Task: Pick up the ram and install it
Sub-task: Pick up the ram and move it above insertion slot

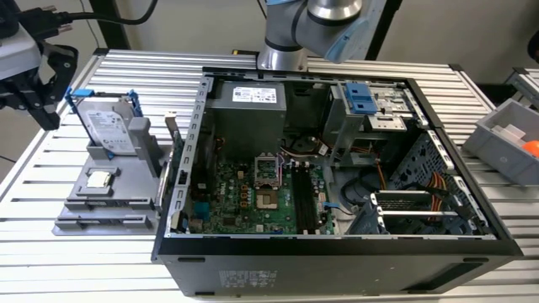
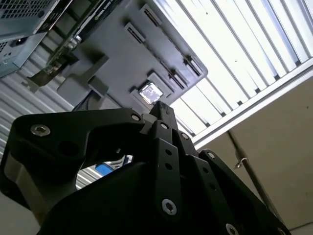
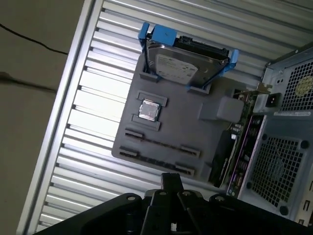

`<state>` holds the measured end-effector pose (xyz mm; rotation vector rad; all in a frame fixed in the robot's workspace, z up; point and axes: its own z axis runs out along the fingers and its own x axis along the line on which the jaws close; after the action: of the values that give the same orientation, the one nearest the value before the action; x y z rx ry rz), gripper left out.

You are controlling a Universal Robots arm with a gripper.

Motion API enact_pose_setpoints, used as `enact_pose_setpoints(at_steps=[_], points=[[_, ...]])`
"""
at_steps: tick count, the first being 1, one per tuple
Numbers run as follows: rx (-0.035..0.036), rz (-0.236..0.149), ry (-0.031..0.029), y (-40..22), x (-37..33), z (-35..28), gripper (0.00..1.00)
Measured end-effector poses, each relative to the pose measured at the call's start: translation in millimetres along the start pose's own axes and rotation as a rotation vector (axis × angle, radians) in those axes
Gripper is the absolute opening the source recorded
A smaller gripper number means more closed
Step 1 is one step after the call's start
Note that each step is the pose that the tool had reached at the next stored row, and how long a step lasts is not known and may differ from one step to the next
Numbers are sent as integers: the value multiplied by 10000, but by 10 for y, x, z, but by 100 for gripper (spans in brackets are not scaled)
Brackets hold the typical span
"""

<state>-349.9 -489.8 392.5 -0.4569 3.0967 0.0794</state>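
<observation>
My black gripper [image 1: 44, 117] hangs at the exterior view's left, above the table beside the grey holder [image 1: 126, 189]. Its fingers meet at one tip in both wrist views, gripper [image 2: 162, 108] and gripper [image 3: 169, 178], shut on nothing. The ram [image 3: 156, 145] looks like a thin dark strip lying edge-on in a long slot of the grey holder [image 3: 205, 132], apart from the fingertip. The open computer case [image 1: 337, 243] stands in the middle, with the green motherboard [image 1: 244, 202] and its long black slots [image 1: 303, 197] inside.
On the holder stand a hard drive [image 1: 110, 129] in a blue frame and a small square chip [image 3: 148, 110]. An expansion card [image 1: 173, 142] stands between holder and case. A grey bin [image 1: 509, 142] sits at the exterior view's right. The arm's base [image 1: 282, 44] rises behind the case.
</observation>
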Motion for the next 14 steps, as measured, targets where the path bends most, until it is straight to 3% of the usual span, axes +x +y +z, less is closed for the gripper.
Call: enact_pose_setpoints(at_steps=[14], points=[[-24, -1366, 66, 4, -1, 1, 0]])
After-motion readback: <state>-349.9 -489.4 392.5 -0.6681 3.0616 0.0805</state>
